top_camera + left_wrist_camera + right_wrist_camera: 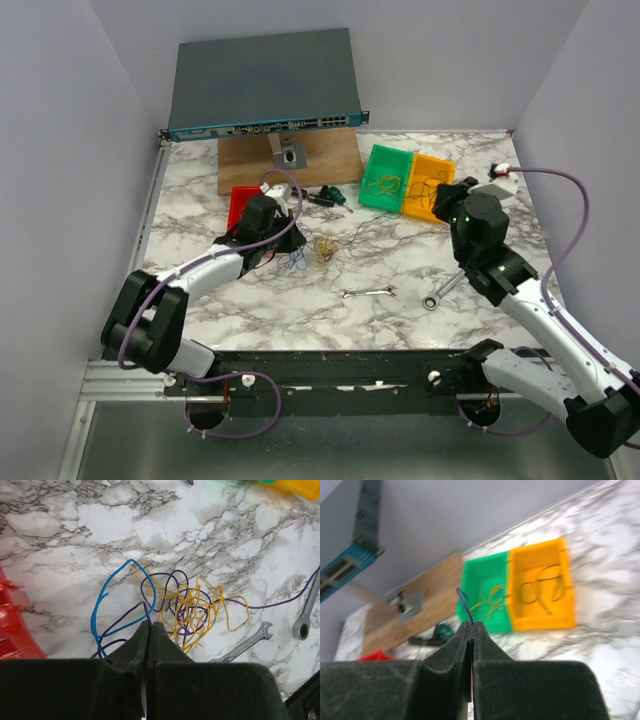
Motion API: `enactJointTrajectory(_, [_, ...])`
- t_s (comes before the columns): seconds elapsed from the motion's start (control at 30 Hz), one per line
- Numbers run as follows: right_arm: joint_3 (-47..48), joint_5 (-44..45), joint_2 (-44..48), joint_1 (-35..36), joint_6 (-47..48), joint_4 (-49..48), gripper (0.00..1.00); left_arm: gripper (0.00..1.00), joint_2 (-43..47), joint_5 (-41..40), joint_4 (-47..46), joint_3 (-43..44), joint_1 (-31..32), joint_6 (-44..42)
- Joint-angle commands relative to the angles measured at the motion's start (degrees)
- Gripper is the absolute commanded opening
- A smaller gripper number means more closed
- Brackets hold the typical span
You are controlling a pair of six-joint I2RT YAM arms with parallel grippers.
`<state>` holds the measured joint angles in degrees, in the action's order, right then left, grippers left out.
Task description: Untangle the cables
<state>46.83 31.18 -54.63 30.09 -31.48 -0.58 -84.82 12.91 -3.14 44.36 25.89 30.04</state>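
Top view: the cables lie bunched on the tabletop, just right of the left fingers.

Left wrist: the left fingers are pressed together, nipping a purple cable at their tips. One purple cable runs rightward from the tangle.

Right wrist: the right fingers pinch a purple cable, its end curling upward.

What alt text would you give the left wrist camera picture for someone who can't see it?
The black left hand, pinched shut, grips the edge of a tangle of thin cables, blue, yellow and purple, on a marble table. A purple strand trails off right, a silver wrench lies nearby, and a red tray edges the left.
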Motion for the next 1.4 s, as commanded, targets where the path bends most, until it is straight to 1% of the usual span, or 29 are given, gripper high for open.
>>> enactJointTrajectory(0.0, [6.72, 18.95, 3.40, -1.29, -0.88, 20.86, 0.01, 0.00, 5.69, -6.73, -4.72, -3.42, -0.03, 0.20])
enactJointTrajectory(0.07, [10.01, 22.34, 5.12, -1.48, 0.49, 23.59, 0.01, 0.00, 6.18, -8.32, -3.43, -3.27, -0.18, 0.36])
enactJointTrajectory(0.17, [15.77, 26.31, 6.33, -1.52, 2.85, 26.70, 0.01, 0.00, 8.19, -11.02, -3.90, -4.69, -0.34, 1.51])
enactJointTrajectory(0.23, [19.13, 26.40, 5.39, -1.58, 3.59, 29.87, 0.01, 0.00, 10.83, -11.83, -5.67, -6.72, -0.42, 1.52])
enactJointTrajectory(0.27, [20.30, 24.93, 4.46, -1.52, 3.60, 31.90, 0.01, 0.00, 11.89, -11.51, -6.88, -7.65, -0.42, 1.36])
enactJointTrajectory(0.33, [21.73, 19.17, 1.61, -1.52, 3.50, 35.81, 0.01, 0.00, 13.04, -9.52, -9.38, -8.77, -0.45, 0.92])
enactJointTrajectory(0.43, [20.38, 7.77, -2.21, -1.52, 1.17, 40.74, 0.01, 0.00, 12.37, -4.38, -11.44, -8.54, -0.32, -0.57])
enactJointTrajectory(0.53, [12.76, -1.90, -2.23, -1.52, -0.47, 39.64, 0.01, 0.00, 11.24, -2.41, -11.72, -7.90, -0.31, -0.86])
enactJointTrajectory(0.63, [4.50, -6.49, -0.85, -1.52, -1.65, 36.86, 0.03, 0.00, 10.30, -0.73, -11.65, -7.11, -0.27, -1.12])
enactJointTrajectory(0.67, [2.98, -7.52, -0.56, -1.54, -1.78, 36.35, 0.15, 0.00, 9.98, -0.46, -11.63, -6.97, -0.15, -1.13])
enactJointTrajectory(0.73, [0.75, -12.98, -0.07, -1.52, 0.96, 34.20, 0.64, 0.00, 9.51, 0.01, -11.48, -6.59, -0.06, -1.30])
enactJointTrajectory(0.77, [-0.02, -15.63, 0.34, -1.52, 2.00, 32.61, 0.73, 0.00, 9.33, 0.01, -11.28, -6.33, -0.09, -1.30])
enactJointTrajectory(0.8, [-0.20, -18.10, 0.35, -1.53, 3.15, 31.13, 0.74, 0.00, 9.32, 0.16, -11.36, -6.30, 0.03, -1.30])
enactJointTrajectory(0.9, [0.25, -25.85, -1.90, -1.48, 6.06, 27.27, 0.75, 0.00, 9.49, 0.24, -11.72, -6.42, 0.11, -1.54])
enactJointTrajectory(0.97, [1.26, -30.41, -5.98, -0.64, 7.74, 25.45, 0.75, 0.00, 9.58, -0.06, -11.59, -6.39, 0.21, -1.73])
enactJointTrajectory(1.0, [1.64, -30.73, -8.47, 0.89, 8.64, 24.23, 0.75, 0.00, 9.67, -0.12, -11.58, -6.47, 0.21, -1.74])
enactJointTrajectory(1.13, [3.36, -26.66, -17.78, 9.65, 10.73, 18.90, 0.74, 0.00, 9.69, -0.29, -11.28, -6.30, 0.21, -2.00])
enactJointTrajectory(1.17, [3.79, -26.57, -19.72, 10.71, 11.32, 17.23, 0.71, 0.00, 9.70, -0.32, -11.13, -6.24, 0.17, -2.09])
enactJointTrajectory(1.23, [4.47, -25.50, -24.05, 11.67, 11.56, 14.68, 0.67, 0.00, 9.50, -0.56, -10.69, -6.04, 0.21, -2.09])
enactJointTrajectory(1.37, [5.61, -22.85, -29.92, 12.08, 12.67, 11.34, 0.57, 0.00, 8.82, -0.27, -10.17, -5.54, 0.19, -2.09])
